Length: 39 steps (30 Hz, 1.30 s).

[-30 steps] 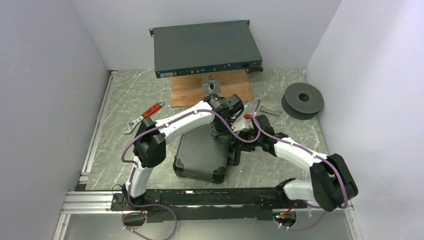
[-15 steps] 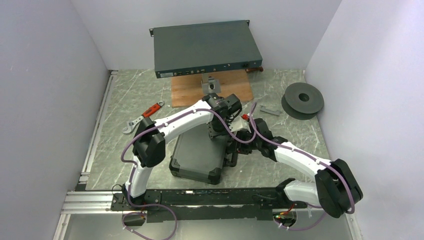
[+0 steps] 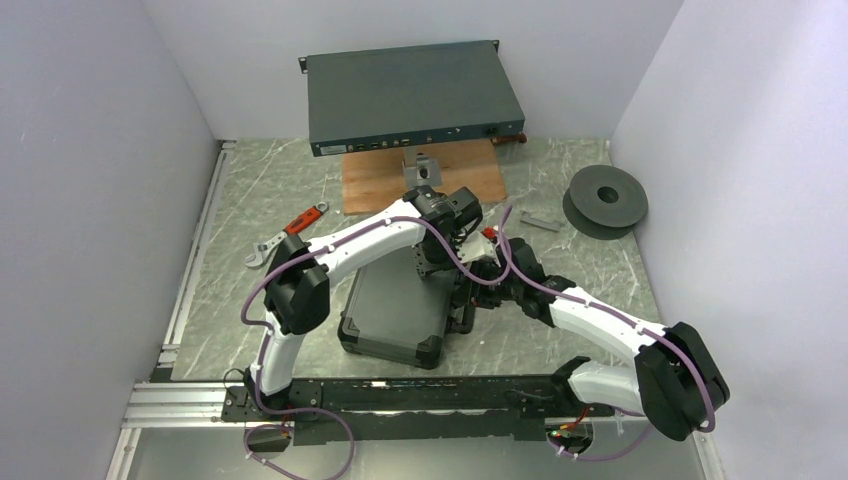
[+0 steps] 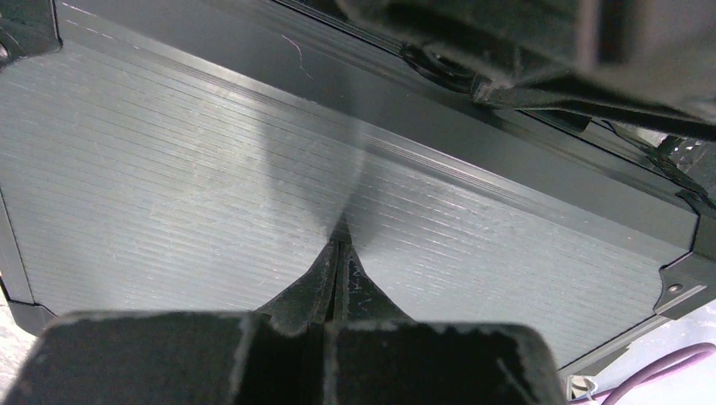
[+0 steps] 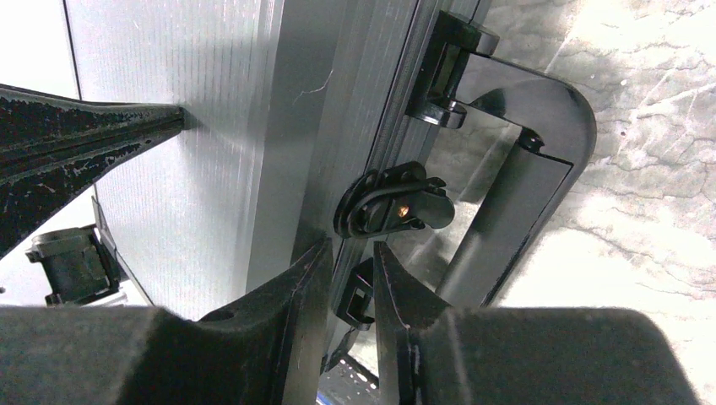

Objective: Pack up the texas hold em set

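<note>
My left arm: reaches toward 1 o'clock; left end effector fingers pressed together. My right arm: reaches toward 10 o'clock; right end effector fingers narrowly apart.

A grey-blue rack unit sits at the back of the marbled table, just behind a wooden board bearing a small grey block. A red-handled wrench lies left, and a dark spool lies right.

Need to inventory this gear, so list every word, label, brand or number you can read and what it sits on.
None can be read in any view.
Rack unit: tiny marks beside the front-panel ports, too small to read.
Black case: plain ribbed lid, no label showing.
Wrench and spool: no lettering visible.
</note>
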Each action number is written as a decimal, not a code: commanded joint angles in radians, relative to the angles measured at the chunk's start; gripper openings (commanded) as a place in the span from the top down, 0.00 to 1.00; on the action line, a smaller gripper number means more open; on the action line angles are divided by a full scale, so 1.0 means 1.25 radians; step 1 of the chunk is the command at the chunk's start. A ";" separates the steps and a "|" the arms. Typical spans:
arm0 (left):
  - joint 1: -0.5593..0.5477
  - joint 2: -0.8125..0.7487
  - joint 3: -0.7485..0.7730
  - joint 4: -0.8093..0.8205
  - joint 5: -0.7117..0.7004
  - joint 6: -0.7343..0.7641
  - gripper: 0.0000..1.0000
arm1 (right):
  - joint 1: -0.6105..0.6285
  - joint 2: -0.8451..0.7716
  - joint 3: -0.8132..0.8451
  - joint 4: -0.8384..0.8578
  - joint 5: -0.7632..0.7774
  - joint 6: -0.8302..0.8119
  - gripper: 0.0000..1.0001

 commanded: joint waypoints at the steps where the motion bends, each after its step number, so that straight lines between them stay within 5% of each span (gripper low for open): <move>1: -0.012 0.059 -0.044 -0.019 0.076 -0.024 1.00 | 0.028 -0.015 0.022 0.092 0.002 0.006 0.72; 8: -0.014 0.018 -0.072 0.006 0.074 -0.028 0.99 | 0.028 0.012 -0.013 0.077 0.041 0.016 0.72; 14: -0.017 -0.025 -0.098 0.039 0.083 -0.026 0.78 | 0.028 0.030 -0.027 0.079 0.051 0.014 0.73; 20: -0.020 -0.057 -0.105 0.065 0.070 -0.034 0.71 | 0.028 0.010 -0.014 0.048 0.055 -0.010 0.73; 24: -0.020 -0.099 -0.107 0.108 0.021 -0.053 0.57 | 0.028 -0.009 -0.013 0.026 0.068 -0.023 0.73; 39: -0.007 -0.246 -0.156 0.210 -0.043 -0.100 0.36 | 0.028 -0.066 -0.013 -0.027 0.093 -0.024 0.73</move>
